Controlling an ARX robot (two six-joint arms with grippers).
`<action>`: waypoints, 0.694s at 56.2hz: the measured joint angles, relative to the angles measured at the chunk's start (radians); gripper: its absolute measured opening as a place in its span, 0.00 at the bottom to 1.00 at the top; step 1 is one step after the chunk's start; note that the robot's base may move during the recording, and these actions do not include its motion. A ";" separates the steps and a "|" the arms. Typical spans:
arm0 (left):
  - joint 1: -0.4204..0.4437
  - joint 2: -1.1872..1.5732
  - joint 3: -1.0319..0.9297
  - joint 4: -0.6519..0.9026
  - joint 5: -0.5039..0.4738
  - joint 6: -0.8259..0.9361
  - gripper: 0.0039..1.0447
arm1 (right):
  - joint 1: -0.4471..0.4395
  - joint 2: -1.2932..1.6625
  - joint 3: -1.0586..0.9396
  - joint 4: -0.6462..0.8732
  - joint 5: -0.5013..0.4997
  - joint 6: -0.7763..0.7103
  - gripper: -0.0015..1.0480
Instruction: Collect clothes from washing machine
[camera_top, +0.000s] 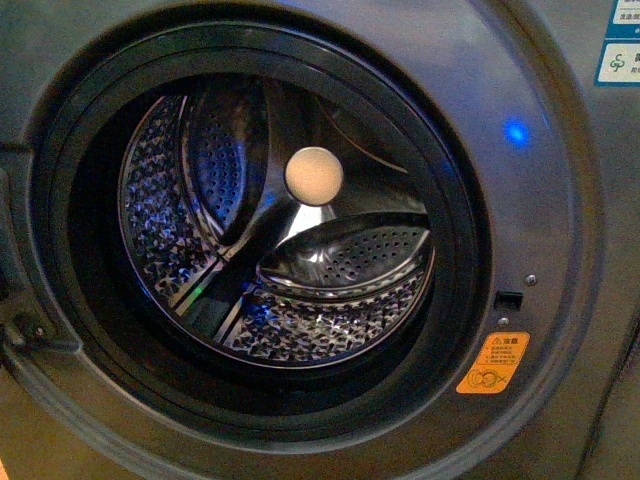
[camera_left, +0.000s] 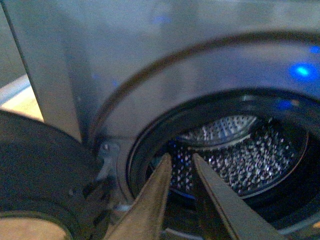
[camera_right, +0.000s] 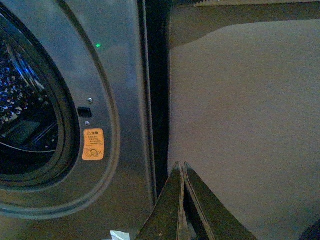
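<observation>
Since the washing machine (camera_top: 560, 250) drum (camera_top: 280, 250) looks empty, the left pincer (camera_left: 181, 162) hangs released at its mouth, the right pincer (camera_right: 181, 170) clenched empty alongside.

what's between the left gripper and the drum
Nothing solid: in the left wrist view the left gripper points through the black door seal toward the drum.
</observation>
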 joint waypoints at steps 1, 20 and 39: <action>0.003 -0.006 -0.013 0.005 0.001 0.000 0.05 | 0.000 0.000 0.000 0.000 0.000 0.000 0.02; 0.141 -0.182 -0.298 0.115 0.157 0.001 0.03 | 0.000 0.000 0.000 0.000 0.000 0.000 0.02; 0.183 -0.296 -0.444 0.143 0.174 0.000 0.03 | 0.000 0.000 0.000 0.000 0.000 0.000 0.02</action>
